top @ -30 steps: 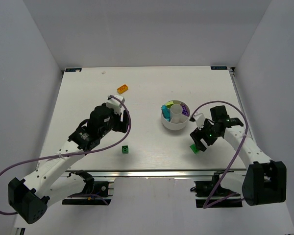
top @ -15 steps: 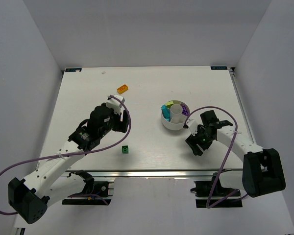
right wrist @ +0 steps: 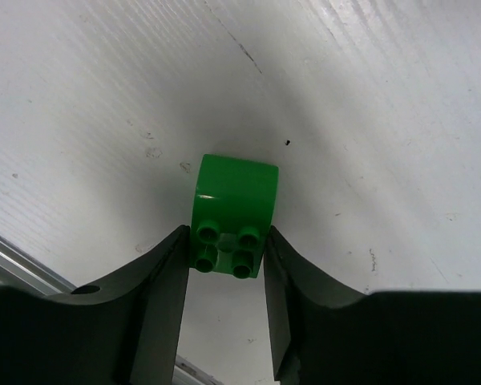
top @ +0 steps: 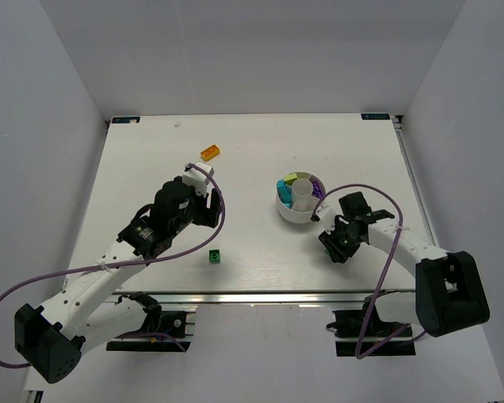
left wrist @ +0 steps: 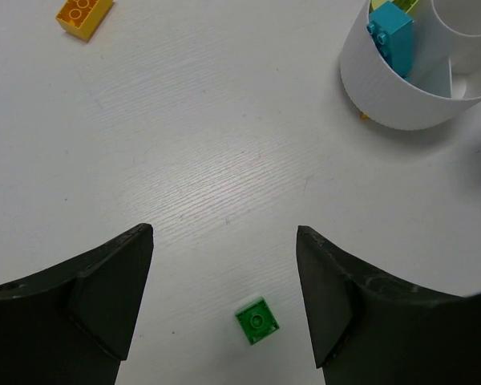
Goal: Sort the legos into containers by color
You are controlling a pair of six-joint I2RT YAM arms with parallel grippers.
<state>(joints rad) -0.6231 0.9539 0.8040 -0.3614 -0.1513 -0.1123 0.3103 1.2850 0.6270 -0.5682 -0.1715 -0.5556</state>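
Note:
My right gripper is shut on a green brick, its studs facing the camera, close over the table. In the top view this gripper is just front-right of the white dish and hides the brick. The dish holds cyan, lime and purple bricks. My left gripper is open and empty, high above a small green brick, which also shows in the top view. An orange brick lies at the back.
In the left wrist view the dish wall is at the upper right with a cyan brick inside, and the orange brick is at the upper left. The table's metal front edge runs close in front of the right gripper.
My right arm has drawn in toward the dish, and the green brick seen on the table by its fingers a second ago is now hidden between them. The left arm has not moved.

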